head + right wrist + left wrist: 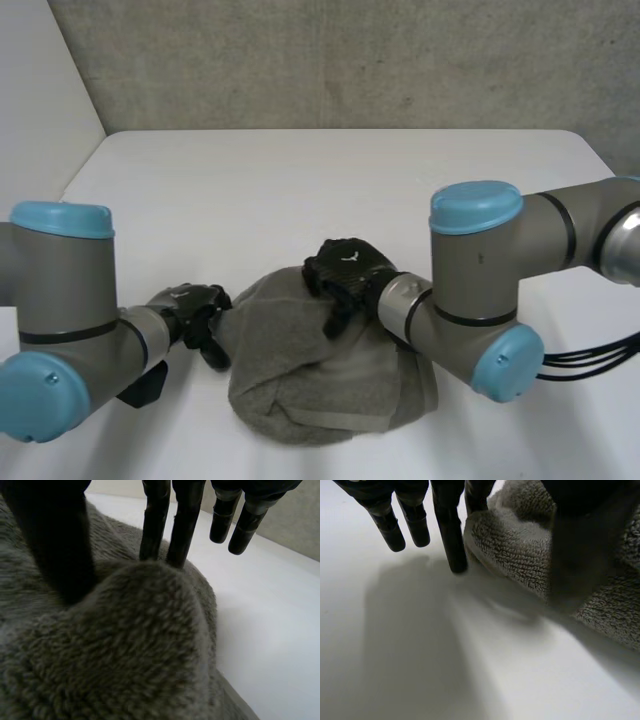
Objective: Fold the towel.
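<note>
Towel (pixel 330 385) bunched in a mound, slightly wider crosswise.

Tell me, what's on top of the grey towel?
The right hand sits on the grey towel near its far edge, open, with thumb and fingers apart. The towel under its palm is covered.

White table (pixel 330 190), grey speckled wall (pixel 350 60) behind it

left hand (pixel 197 308) open at towel (pixel 320 395) edge | right hand (pixel 347 270) open on towel near its far edge
</note>
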`<state>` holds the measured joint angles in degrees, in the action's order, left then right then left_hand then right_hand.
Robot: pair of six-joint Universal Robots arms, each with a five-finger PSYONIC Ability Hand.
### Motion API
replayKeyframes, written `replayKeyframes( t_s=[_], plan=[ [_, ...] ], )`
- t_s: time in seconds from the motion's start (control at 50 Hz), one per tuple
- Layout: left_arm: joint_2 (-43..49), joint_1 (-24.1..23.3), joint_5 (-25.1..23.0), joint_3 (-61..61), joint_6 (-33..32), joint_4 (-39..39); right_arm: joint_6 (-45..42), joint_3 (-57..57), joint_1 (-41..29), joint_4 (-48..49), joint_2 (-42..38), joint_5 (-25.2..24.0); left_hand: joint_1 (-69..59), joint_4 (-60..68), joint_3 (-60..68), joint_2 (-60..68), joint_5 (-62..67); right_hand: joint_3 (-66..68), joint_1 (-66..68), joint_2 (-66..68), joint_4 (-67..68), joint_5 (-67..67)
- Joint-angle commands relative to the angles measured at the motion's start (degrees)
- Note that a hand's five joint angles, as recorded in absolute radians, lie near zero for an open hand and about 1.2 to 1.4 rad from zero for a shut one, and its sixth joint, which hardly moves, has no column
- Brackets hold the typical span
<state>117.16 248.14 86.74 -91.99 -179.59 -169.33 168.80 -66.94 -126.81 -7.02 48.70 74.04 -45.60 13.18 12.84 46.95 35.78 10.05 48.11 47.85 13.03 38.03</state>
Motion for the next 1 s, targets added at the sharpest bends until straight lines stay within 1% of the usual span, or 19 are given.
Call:
replayKeyframes(
  t_s=[0.02,0.14,0.22,0.32,0.44,0.54,0.58,0.6,0.64,0.7,0.72,0.74,0.76,0.78,0.8,0.82,0.86,0.9,1.0],
  plan=[
    [0.00,-1.43,-0.43,4.45,-1.29,-0.13,0.21,2.69,-0.11,0.08,6.06,-1.09,-34.40,-3.18,-2.84,33.05,34.22,-0.05,31.89,32.15,-3.03,31.97],
    [-3.43,-1.61,-1.39,13.41,0.73,-0.30,0.65,2.95,0.33,4.45,15.09,-1.53,-34.40,-3.18,-2.84,33.05,34.22,-0.05,31.89,32.15,-3.03,31.97],
    [-7.37,-1.70,-2.80,19.37,6.86,-4.59,0.65,1.72,1.47,10.10,19.94,-1.53,-34.40,-3.18,-2.84,33.05,34.22,-0.05,31.89,32.15,-3.03,31.97],
    [-13.69,-1.70,-3.06,20.88,12.76,-10.30,0.65,-1.09,5.24,15.55,29.50,-1.97,-34.40,-3.18,-2.84,33.05,34.22,-0.05,31.89,32.15,-3.03,31.97],
    [-22.22,-1.61,-3.15,18.44,13.56,-13.48,0.56,-2.32,9.82,15.37,33.57,-3.20,-34.40,-3.18,-2.84,33.05,34.22,-0.05,31.89,32.15,-3.03,31.97],
    [-25.57,-1.78,-4.99,13.35,13.56,-13.57,0.12,-5.40,15.01,14.84,36.55,-8.74,-34.40,-3.18,-2.84,33.05,34.22,-0.05,31.89,32.15,-3.03,31.97],
    [-26.10,-1.87,-6.30,10.63,13.56,-13.57,-0.75,-9.68,16.32,13.01,36.99,-15.21,-34.40,-3.18,-2.84,33.05,34.22,-0.05,31.89,32.15,-3.03,31.97],
    [-26.46,-1.96,-7.79,7.56,13.48,-13.66,-0.76,-9.70,16.33,13.00,36.99,-15.24,-34.40,-3.18,-2.84,33.05,34.22,-0.05,31.89,32.15,-3.03,31.97],
    [-26.29,-2.13,-9.29,4.13,13.48,-13.66,-3.81,-15.47,17.46,10.99,37.08,-21.19,-34.40,-3.18,-2.84,33.05,34.22,-0.05,31.89,32.15,-3.03,31.97],
    [-25.15,-3.18,-11.58,-2.20,13.30,-13.92,-6.91,-18.76,18.44,9.92,36.73,-23.42,-34.40,-3.18,-2.84,33.05,34.22,-0.05,31.89,32.15,-3.03,31.97],
    [-25.14,-3.19,-11.59,-2.23,13.30,-13.92,-10.82,-21.72,19.31,8.79,36.12,-24.37,-34.40,-3.18,-2.84,33.05,34.22,-0.05,21.96,22.22,-3.03,22.04],
    [-23.31,-4.06,-12.20,-4.84,13.13,-14.10,-15.65,-24.01,19.58,6.95,34.90,-24.30,-34.40,-3.18,-2.84,33.05,34.22,-0.05,-9.78,-9.52,-3.03,-9.70],
    [-20.16,-4.94,-12.20,-6.78,12.51,-14.10,-15.70,-24.03,19.58,6.93,34.88,-24.30,-34.40,-3.18,-2.84,33.05,34.22,-0.05,-10.10,-9.84,-3.03,-10.02],
    [-20.13,-4.95,-12.20,-6.80,12.51,-14.10,-21.27,-25.60,19.67,4.41,32.97,-23.95,-34.40,-3.18,-2.84,33.05,34.22,-0.05,-33.42,-33.15,-3.03,-33.34],
    [-17.17,-5.99,-12.03,-8.02,11.38,-14.01,-27.06,-25.96,19.58,1.34,31.12,-23.25,-34.40,-3.18,-2.84,33.05,34.22,-0.05,-44.14,-43.88,-3.03,-38.03],
    [-14.62,-7.13,-11.94,-8.99,9.54,-13.92,-27.12,-25.96,19.58,1.31,31.11,-23.24,-34.40,-3.18,-2.84,33.05,34.22,-0.05,-44.25,-43.99,-3.03,-38.03],
    [-12.59,-7.84,-11.94,-9.87,7.43,-13.75,-37.36,-25.18,20.19,-4.99,28.65,-20.45,-34.40,-3.18,-2.84,33.05,34.22,-0.05,-48.11,-47.85,-3.03,-38.03],
    [-11.01,-8.02,-11.77,-10.14,5.50,-13.57,-39.67,-24.56,20.02,-7.28,28.30,-18.69,-34.40,-3.18,-2.84,33.05,34.22,-0.05,-48.11,-47.85,-3.03,-38.03],
    [-9.59,-7.50,-11.15,-10.40,1.96,-13.40,-38.56,-21.93,19.23,-8.18,27.77,-13.32,-34.40,-3.18,-2.84,33.05,34.22,-0.05,-48.11,-47.85,-3.03,-38.03]
  ],
)
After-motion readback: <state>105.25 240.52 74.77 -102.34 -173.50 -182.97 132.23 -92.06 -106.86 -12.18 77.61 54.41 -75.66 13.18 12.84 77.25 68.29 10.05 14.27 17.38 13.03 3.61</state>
